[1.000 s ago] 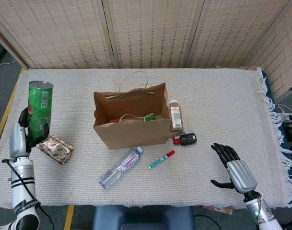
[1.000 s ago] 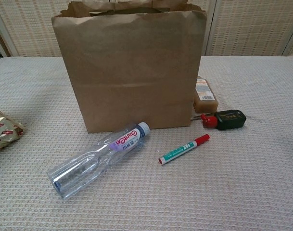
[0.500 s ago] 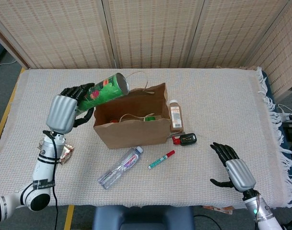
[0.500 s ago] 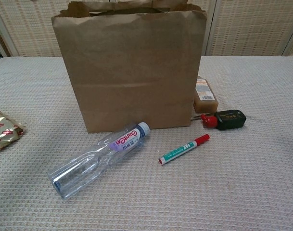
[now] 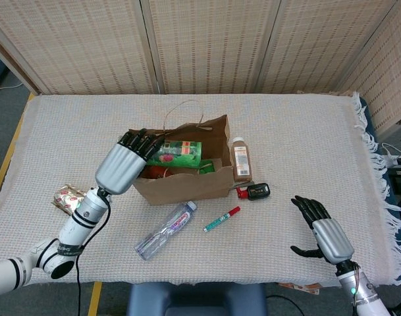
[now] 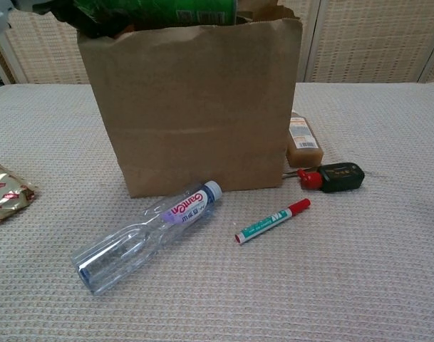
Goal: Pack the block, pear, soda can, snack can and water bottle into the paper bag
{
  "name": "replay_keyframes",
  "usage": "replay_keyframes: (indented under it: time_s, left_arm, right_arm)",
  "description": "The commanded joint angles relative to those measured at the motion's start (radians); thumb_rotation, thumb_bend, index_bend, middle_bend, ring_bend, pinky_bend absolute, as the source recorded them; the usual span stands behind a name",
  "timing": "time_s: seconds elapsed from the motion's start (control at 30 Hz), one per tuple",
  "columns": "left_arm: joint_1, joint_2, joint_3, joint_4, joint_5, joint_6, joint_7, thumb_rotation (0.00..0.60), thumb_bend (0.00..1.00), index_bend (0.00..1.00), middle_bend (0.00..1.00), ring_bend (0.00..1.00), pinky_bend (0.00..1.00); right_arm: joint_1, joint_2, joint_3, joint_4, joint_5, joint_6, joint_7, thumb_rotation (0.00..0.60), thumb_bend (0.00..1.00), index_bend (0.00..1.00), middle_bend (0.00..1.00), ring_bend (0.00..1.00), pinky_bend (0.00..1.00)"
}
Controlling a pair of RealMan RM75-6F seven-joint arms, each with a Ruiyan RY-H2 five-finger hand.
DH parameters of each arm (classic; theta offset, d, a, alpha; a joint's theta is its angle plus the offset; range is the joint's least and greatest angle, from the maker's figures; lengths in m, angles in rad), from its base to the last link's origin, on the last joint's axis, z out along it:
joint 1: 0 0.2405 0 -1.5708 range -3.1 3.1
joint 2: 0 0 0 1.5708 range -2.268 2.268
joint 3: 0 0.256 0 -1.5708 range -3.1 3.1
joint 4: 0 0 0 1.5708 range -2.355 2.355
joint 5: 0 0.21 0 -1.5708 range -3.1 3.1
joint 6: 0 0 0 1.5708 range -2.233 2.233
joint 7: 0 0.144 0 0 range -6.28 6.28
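The brown paper bag (image 5: 187, 181) stands open at mid-table, filling the upper chest view (image 6: 192, 107). My left hand (image 5: 124, 164) is letting go of the green snack can (image 5: 177, 153), which lies on its side across the bag's mouth; its green body shows at the top of the chest view (image 6: 181, 8). Red and green items show inside the bag (image 5: 154, 172). The clear water bottle (image 5: 164, 230) lies on the cloth in front of the bag (image 6: 147, 236). My right hand (image 5: 322, 232) rests open near the front right edge, away from everything.
A green-and-red marker (image 5: 221, 219) lies right of the bottle. A black-and-red screwdriver and a brown juice bottle (image 5: 241, 159) sit at the bag's right side. A foil snack packet (image 5: 67, 198) lies at the left (image 6: 6, 192).
My left hand carried the snack can from upright at the table's left, tilted it over the bag's left rim, and is now letting go of it in the bag's mouth. The right hand stayed put.
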Motion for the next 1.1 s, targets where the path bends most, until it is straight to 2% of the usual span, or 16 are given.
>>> replay_keyframes:
  time_s: [0.03,0.17,0.43,0.57,0.7,0.87,1.0,1.1]
  left_arm:
    - [-0.012,-0.03,-0.012,-0.015,-0.026,0.004,0.034,0.6,0.44,0.08,0.05,0.05,0.19]
    - [-0.025,-0.06,-0.032,-0.03,-0.058,0.009,0.064,0.6,0.42,0.0,0.0,0.0,0.13]
    - [-0.039,-0.077,-0.037,-0.046,-0.089,0.008,0.101,0.6,0.39,0.0,0.0,0.0,0.11]
    - [-0.011,-0.065,-0.042,-0.092,-0.131,0.03,0.066,0.6,0.39,0.0,0.0,0.0,0.11]
    - [0.05,-0.019,-0.045,-0.2,-0.184,0.074,0.004,0.6,0.39,0.0,0.0,0.0,0.11]
    - [0.157,0.061,-0.026,-0.369,-0.242,0.154,-0.056,0.6,0.4,0.0,0.0,0.0,0.11]
    - [0.295,0.14,0.031,-0.546,-0.304,0.231,-0.175,0.6,0.41,0.0,0.0,0.0,0.12]
    - [0.331,0.17,0.06,-0.571,-0.292,0.241,-0.208,0.6,0.42,0.0,0.0,0.0,0.13]
  right_arm:
    - [0.0,0.0,0.001,-0.001,0.001,0.0,0.0,0.6,0.03,0.0,0.01,0.0,0.02]
    - [-0.001,0.001,0.001,-0.001,0.0,0.002,0.003,0.6,0.03,0.0,0.01,0.0,0.02]
    - [-0.001,0.005,0.003,-0.001,0.0,0.005,0.015,0.6,0.03,0.0,0.01,0.0,0.02]
    - [-0.002,0.007,0.004,0.001,0.0,0.008,0.022,0.6,0.03,0.0,0.01,0.0,0.02]
    - [-0.004,0.01,0.004,0.004,0.0,0.013,0.029,0.6,0.03,0.0,0.01,0.0,0.02]
    - [-0.006,0.01,0.005,0.004,0.001,0.016,0.026,0.6,0.03,0.0,0.01,0.0,0.02]
    - [-0.008,0.008,0.005,0.002,0.001,0.018,0.02,0.6,0.03,0.0,0.01,0.0,0.02]
    - [-0.008,0.008,0.005,0.001,0.001,0.018,0.018,0.6,0.03,0.0,0.01,0.0,0.02]
